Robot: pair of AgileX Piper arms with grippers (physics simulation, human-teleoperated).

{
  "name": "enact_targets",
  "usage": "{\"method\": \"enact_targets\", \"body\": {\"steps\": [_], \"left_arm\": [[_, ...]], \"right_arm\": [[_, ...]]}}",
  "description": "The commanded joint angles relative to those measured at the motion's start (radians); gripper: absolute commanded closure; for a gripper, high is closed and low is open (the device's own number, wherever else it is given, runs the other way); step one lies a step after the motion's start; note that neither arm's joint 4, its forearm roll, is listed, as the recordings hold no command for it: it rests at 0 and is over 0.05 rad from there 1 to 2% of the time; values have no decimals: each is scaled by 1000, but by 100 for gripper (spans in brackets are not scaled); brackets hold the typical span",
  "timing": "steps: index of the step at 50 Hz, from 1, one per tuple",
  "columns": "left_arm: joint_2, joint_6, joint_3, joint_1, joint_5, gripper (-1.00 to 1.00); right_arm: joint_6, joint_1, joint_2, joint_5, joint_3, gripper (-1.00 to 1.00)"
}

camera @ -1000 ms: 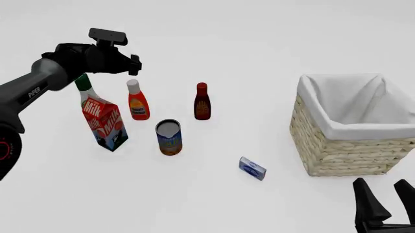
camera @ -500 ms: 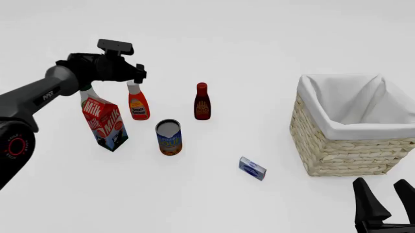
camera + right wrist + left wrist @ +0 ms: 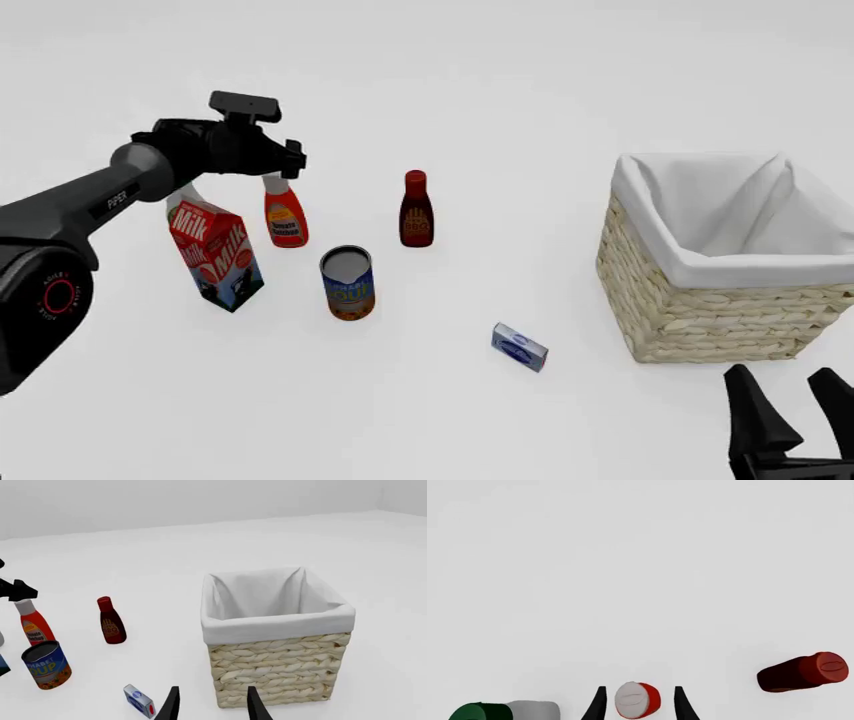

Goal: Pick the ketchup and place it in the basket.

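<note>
The ketchup [image 3: 284,220], a red-orange bottle with a white cap, stands upright at the left. My left gripper [image 3: 278,165] hangs open just over its cap. In the left wrist view the cap [image 3: 631,699] sits between the two fingertips of the left gripper [image 3: 639,688], with a gap on each side. The wicker basket [image 3: 707,300] with white lining stands at the right. My right gripper [image 3: 783,376] is open and empty near the front edge, in front of the basket [image 3: 280,665]. The ketchup also shows in the right wrist view [image 3: 35,626].
A dark maroon bottle [image 3: 416,210] stands right of the ketchup. A milk carton [image 3: 214,252] and a green-capped bottle [image 3: 480,712] stand to its left. A can [image 3: 347,284] stands in front of it. A small blue box [image 3: 519,347] lies nearer the basket.
My left gripper has moved right and down, from higher above the ketchup to just over its cap. The right gripper has stayed still.
</note>
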Motion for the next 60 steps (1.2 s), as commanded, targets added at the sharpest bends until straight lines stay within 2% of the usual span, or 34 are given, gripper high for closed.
{"method": "enact_targets", "body": {"steps": [1,56,57,60], "left_arm": [[21,-8,-9,0,-3,-100],[66,-47,42,4,-55,-100],[65,-45,45,7,-57,100],[54,-39,58,13,-64,100]], "right_arm": [[-1,1,18,-13,0,-100],[2,6,72,-53,0,-100],[2,6,71,-52,0,-100],[1,7,71,-51,0,-100]]}}
